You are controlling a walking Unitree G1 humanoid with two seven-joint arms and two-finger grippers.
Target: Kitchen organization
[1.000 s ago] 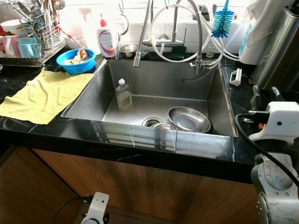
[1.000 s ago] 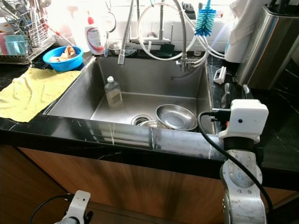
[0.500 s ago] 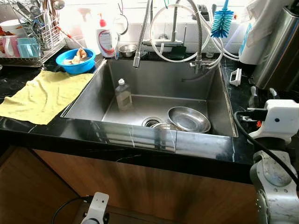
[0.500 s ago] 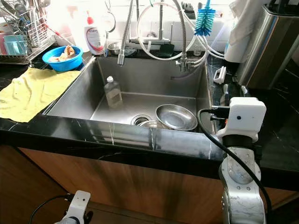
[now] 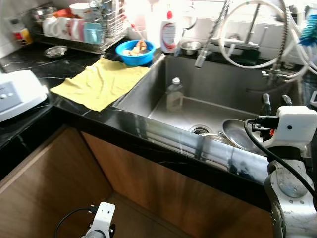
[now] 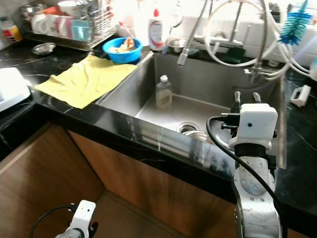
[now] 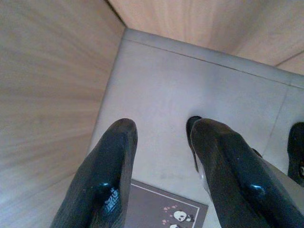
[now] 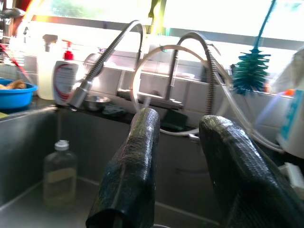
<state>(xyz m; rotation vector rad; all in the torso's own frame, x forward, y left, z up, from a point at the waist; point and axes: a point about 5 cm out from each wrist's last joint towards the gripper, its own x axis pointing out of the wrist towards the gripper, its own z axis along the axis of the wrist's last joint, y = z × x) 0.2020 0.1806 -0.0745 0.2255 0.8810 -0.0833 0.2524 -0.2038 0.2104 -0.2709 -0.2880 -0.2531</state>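
A steel sink [image 5: 143, 94] is set in the black counter. In it a clear bottle [image 5: 174, 94] stands upright, and a steel bowl [image 5: 234, 135] lies near the drain [image 5: 200, 130]. My right gripper [image 5: 276, 98] is raised over the sink's front right part, above the bowl. It is open with nothing between its fingers. In the right wrist view it [image 8: 179, 118] faces the faucet hoses, and the bottle [image 8: 58, 173] shows low in the basin. My left gripper [image 7: 159, 130] hangs open low above the grey floor by the wooden cabinet.
A yellow cloth [image 5: 99, 82] lies on the counter left of the sink. Behind it stand a blue bowl [image 5: 134, 51], a soap bottle [image 5: 170, 32] and a dish rack [image 5: 94, 27]. A white appliance [image 5: 15, 91] sits far left. The pull-down sprayer [image 5: 200, 59] hangs over the sink.
The view has swung left, so the sink now sits further right and a white appliance has come in. My right gripper now stands over the sink instead of the counter right of it.
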